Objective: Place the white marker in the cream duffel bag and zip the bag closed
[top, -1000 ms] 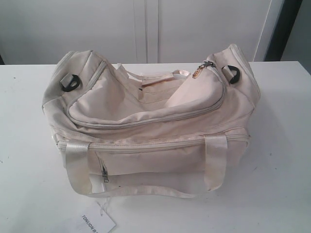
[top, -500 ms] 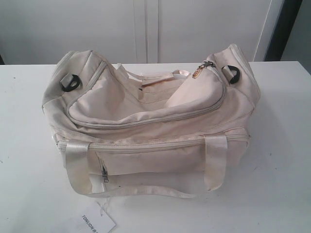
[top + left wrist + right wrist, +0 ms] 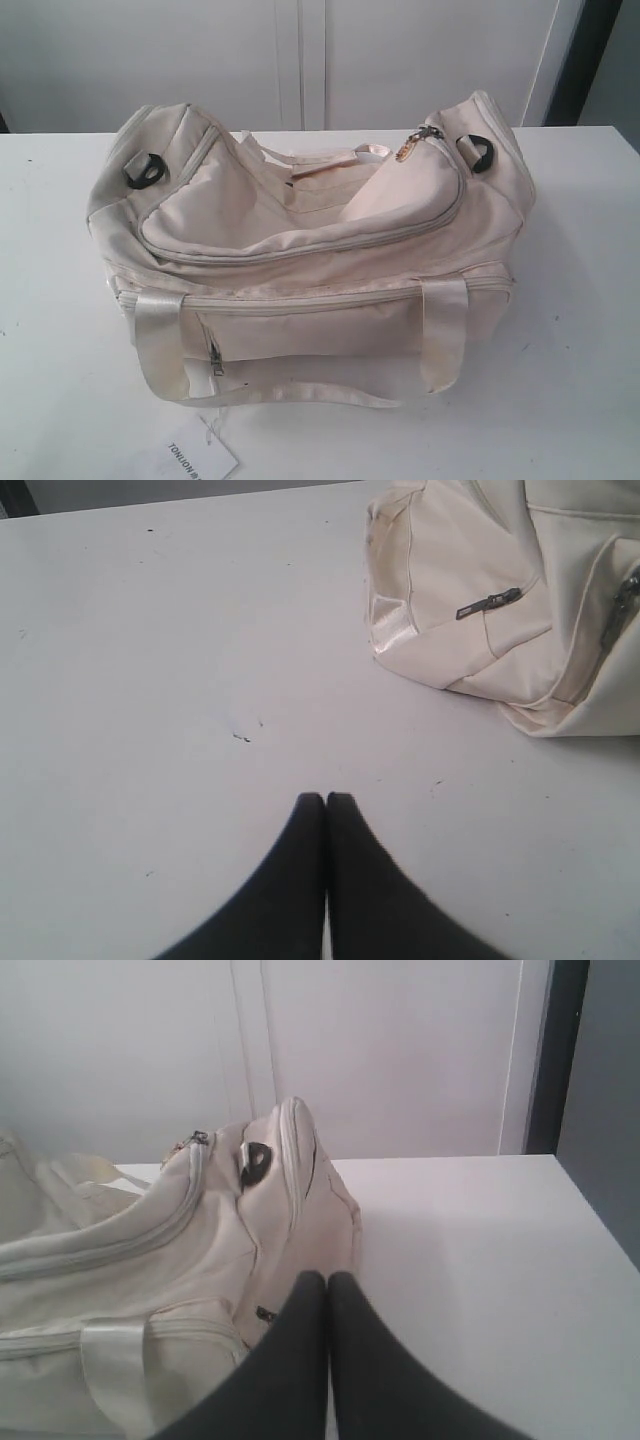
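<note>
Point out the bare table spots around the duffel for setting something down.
Bare table runs right of the cream duffel bag to the edge, and left of it. Behind the bag, only a narrow strip before the wall. In front it is crowded: strap handle and paper tag.

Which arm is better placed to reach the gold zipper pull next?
Likely the right. The gold zipper pull sits at the right end of the cream duffel bag, beside a D-ring, and the shut right gripper is by that end. The shut left gripper hangs over the table off the other end.
</note>
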`<state>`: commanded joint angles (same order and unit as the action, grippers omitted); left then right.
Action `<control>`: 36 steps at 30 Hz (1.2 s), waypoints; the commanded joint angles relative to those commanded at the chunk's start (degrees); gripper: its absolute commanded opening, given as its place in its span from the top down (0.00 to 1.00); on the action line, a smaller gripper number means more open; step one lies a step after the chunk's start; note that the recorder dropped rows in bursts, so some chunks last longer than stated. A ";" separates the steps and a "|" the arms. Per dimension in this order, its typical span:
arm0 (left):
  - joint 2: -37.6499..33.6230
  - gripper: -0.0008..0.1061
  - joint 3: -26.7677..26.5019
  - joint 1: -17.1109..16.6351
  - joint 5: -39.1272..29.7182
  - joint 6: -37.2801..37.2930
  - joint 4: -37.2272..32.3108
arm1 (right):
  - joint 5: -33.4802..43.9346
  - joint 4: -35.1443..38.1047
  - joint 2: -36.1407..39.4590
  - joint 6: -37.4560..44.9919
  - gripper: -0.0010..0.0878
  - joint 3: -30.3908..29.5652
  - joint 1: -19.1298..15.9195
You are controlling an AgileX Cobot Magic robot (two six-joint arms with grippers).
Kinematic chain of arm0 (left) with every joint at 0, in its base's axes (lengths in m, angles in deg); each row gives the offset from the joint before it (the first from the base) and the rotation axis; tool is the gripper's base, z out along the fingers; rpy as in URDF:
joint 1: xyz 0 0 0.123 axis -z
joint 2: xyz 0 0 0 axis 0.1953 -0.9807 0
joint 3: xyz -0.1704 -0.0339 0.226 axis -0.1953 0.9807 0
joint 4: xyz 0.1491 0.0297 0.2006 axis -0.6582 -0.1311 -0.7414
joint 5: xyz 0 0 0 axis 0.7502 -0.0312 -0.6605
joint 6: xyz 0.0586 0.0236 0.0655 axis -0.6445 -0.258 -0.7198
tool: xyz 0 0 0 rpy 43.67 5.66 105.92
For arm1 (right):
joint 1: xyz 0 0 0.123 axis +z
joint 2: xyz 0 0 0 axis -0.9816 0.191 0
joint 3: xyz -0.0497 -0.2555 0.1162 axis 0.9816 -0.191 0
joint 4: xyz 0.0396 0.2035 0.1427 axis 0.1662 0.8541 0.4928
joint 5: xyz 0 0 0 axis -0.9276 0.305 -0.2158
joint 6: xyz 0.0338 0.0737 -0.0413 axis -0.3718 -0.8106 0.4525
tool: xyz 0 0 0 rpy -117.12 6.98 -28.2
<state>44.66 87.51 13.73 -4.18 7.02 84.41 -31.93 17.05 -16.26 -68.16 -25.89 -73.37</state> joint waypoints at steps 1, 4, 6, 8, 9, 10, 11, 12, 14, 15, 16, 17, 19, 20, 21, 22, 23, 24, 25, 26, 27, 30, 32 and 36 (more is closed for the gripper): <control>0.00 0.99 0.00 0.00 0.00 0.00 0.00 | -0.87 0.00 0.00 0.00 0.99 -2.48 0.00; 0.00 0.99 0.00 0.00 -0.07 0.02 0.00 | -2.52 -0.14 0.00 0.00 0.99 -7.66 0.00; 0.00 0.99 0.00 0.00 0.04 0.02 0.00 | -5.00 -0.14 0.00 0.00 0.99 -10.36 0.00; 0.00 0.99 0.00 0.00 0.04 0.02 0.00 | -7.65 -0.14 0.00 1.41 0.99 -12.59 0.00; 0.00 0.99 0.00 0.00 0.04 0.02 0.00 | -8.90 -0.14 0.00 3.02 0.99 -13.69 0.00; 0.00 0.99 0.00 0.00 0.04 0.02 0.00 | -9.80 -0.14 0.00 4.16 0.99 -14.49 0.00; 0.00 0.99 0.00 0.00 0.04 0.02 0.00 | -11.75 -0.14 0.00 5.77 0.99 -14.91 0.00; 0.00 0.99 0.00 0.00 0.04 0.02 0.00 | -11.58 -0.14 0.00 6.01 0.99 -14.91 0.00; 0.00 0.99 0.00 0.00 0.04 0.02 0.00 | -10.72 -0.14 0.00 6.17 0.99 -14.91 0.00; 0.00 0.99 0.00 0.00 0.04 0.02 0.00 | -10.70 -0.14 0.00 6.17 0.99 -14.91 -0.12; 0.00 0.99 0.00 0.00 0.04 0.02 0.00 | -10.70 -0.14 0.00 6.17 0.99 -14.91 -0.47; 0.00 0.99 0.00 0.00 0.04 0.02 0.00 | -10.44 -0.14 0.00 6.17 0.99 -14.91 -1.17; 0.00 0.99 0.00 0.00 0.04 0.02 0.00 | -9.27 -0.14 0.00 6.17 0.99 -14.91 -2.52; 0.00 0.99 0.00 0.00 0.04 0.02 0.00 | -8.59 -0.14 0.00 6.17 0.99 -14.91 -3.12; 0.00 0.99 0.00 0.00 0.04 0.02 0.00 | -8.14 -0.14 0.00 6.17 0.99 -14.91 -3.39; 0.00 0.99 0.00 0.00 0.04 0.02 0.00 | -7.21 -0.14 0.00 6.17 0.99 -14.91 -3.51; 0.00 0.99 0.00 0.00 0.04 0.02 0.00 | -6.65 -0.14 0.00 6.17 0.99 -14.91 -3.51; 0.00 0.99 0.00 0.00 0.04 0.02 0.00 | -6.53 -0.14 0.00 6.17 0.99 -14.91 -3.51; 0.00 0.99 0.00 0.00 0.04 0.02 0.00 | -6.53 -0.14 0.00 6.17 0.99 -14.91 -3.51; 0.00 0.99 0.00 0.00 0.04 0.02 0.00 | -6.53 -0.14 0.00 6.17 0.99 -14.91 -3.51; 0.00 0.99 0.00 0.00 0.04 0.02 0.00 | -6.53 -0.14 0.00 6.17 0.99 -14.91 -3.51; 0.00 0.99 0.00 0.00 0.04 0.02 0.00 | -6.53 -0.14 0.00 6.17 0.99 -14.91 -3.51; 0.00 0.99 0.00 0.00 0.04 -0.08 0.00 | -6.53 -0.14 0.00 6.17 0.99 -14.91 -3.51; 0.00 0.99 0.00 0.00 0.04 -0.08 0.00 | -6.53 -0.14 0.00 6.17 0.99 -14.91 -3.51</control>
<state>44.66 87.51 13.73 -4.14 6.93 84.41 -38.46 16.91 -16.26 -61.99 -40.79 -76.87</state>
